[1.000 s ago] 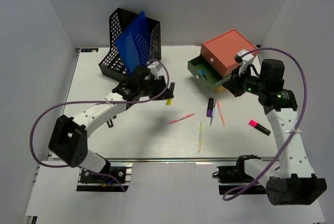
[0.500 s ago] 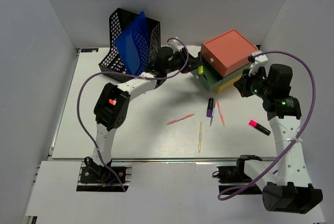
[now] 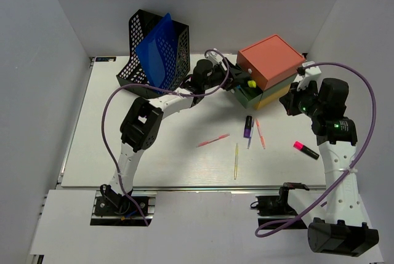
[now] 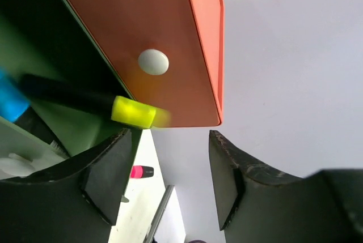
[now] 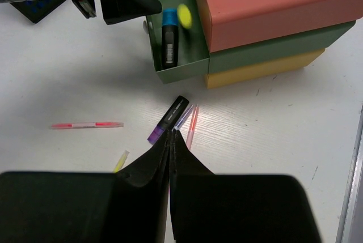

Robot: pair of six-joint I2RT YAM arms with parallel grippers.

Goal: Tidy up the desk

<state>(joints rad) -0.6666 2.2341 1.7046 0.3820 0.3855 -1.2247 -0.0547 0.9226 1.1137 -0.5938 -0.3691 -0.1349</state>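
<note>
- Dropping the yellow highlighter [image 4: 133, 111] into the green drawer [image 5: 178, 73] looks like the step in hand; we judge it's nearly done.
- Left gripper [image 4: 170, 152]: jaws spread, nothing pinched. The highlighter shows blurred at the drawer mouth, apart from both fingers, just under the orange top box [image 3: 268, 61].
- We'd hold the jaws wide & lift straight up, so no finger clips the drawer rim or the blue highlighter [image 5: 170, 45] lying inside.
- We'd check the yellow cap lands fully inside, not propped on the rim, else the drawer prob won't shut.
- Right gripper [image 5: 170, 134]: fingers pressed together, empty, hovering well to the right of the purple marker [image 5: 167, 119].
- Desk [image 3: 154, 165] spreads under everything; pens & markers lie loose on it near the drawers, so lots left to sort.
</note>
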